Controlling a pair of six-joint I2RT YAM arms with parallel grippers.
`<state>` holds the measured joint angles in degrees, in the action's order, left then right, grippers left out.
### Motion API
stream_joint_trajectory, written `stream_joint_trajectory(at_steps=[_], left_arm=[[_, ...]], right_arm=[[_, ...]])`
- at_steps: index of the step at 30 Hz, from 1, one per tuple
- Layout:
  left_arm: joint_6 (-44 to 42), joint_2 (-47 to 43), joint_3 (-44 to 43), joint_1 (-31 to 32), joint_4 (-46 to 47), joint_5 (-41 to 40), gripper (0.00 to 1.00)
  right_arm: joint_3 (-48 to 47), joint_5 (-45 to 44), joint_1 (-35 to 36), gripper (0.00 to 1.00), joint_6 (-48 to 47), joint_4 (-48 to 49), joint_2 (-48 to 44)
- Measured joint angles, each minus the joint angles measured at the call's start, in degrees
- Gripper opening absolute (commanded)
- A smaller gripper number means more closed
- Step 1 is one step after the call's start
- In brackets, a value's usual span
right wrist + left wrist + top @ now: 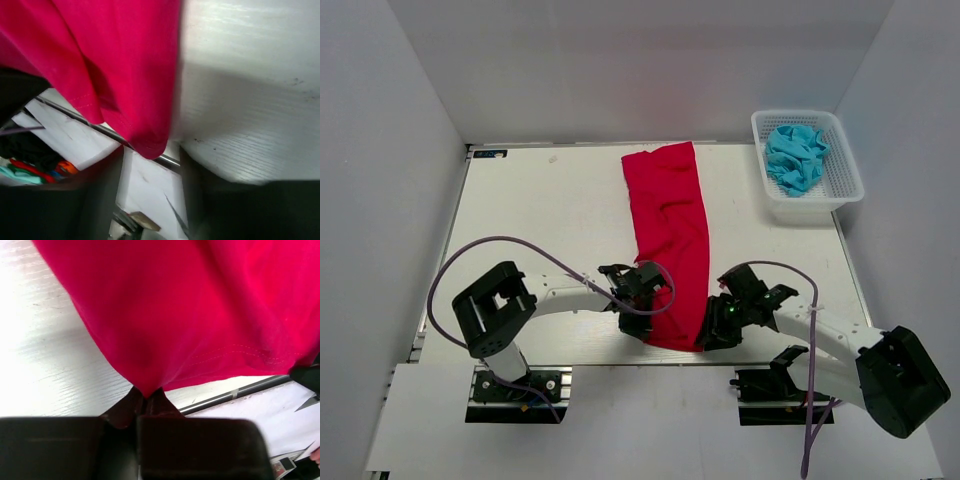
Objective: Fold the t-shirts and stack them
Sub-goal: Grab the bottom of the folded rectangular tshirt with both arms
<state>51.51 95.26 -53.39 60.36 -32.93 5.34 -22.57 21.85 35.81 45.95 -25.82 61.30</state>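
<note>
Red t-shirt (669, 215) lies as a long narrow strip down the middle of the desk (540, 210), running from the far edge toward the near one, its near end between the two arms. The left jaws are pinched nearly together on that end's left corner: from the left wrist view the two dark fingers (124, 410) meet on a point of red cloth. The right jaws stand well apart at the right corner; the fingers (97, 192) sit either side of a rounded tip of hem that hangs in the gap, and I cannot see either one pressing on it. The turquoise t-shirt (794, 158) sits crumpled in a white mesh basket (848, 178) at the far right corner of the desk, well apart from the red one. The desk is white with a faint wood grain, and a metal rail (235, 393) runs along its near edge. Plain pale walls (380, 150) close it in on three sides.
</note>
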Motion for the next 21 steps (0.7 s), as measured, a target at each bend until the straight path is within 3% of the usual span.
stream_joint_trajectory(at_steps=[1,2,3,9,21], left_arm=[[0.22,-0.02,-0.02,0.07,-0.07,-0.15,0.00],[0.28,-0.02,-0.07,0.17,-0.07,-0.26,0.00],[0.26,-0.02,-0.09,0.31,-0.04,-0.24,0.00],[2.10,-1.46,1.55,2.05,0.22,0.83,0.00],[8.15,-6.56,4.33,10.47,-2.64,2.95,0.00]], right_arm=[[0.02,0.02,0.17,0.29,0.13,0.11,0.46],[0.11,-0.04,0.28,0.08,0.44,0.22,0.85],[0.31,-0.15,0.31,0.00,0.50,0.26,1.14],[1.20,-0.48,0.74,0.00,2.14,-0.20,0.74],[4.68,4.72,4.68,0.00,4.96,-3.28,-11.58]])
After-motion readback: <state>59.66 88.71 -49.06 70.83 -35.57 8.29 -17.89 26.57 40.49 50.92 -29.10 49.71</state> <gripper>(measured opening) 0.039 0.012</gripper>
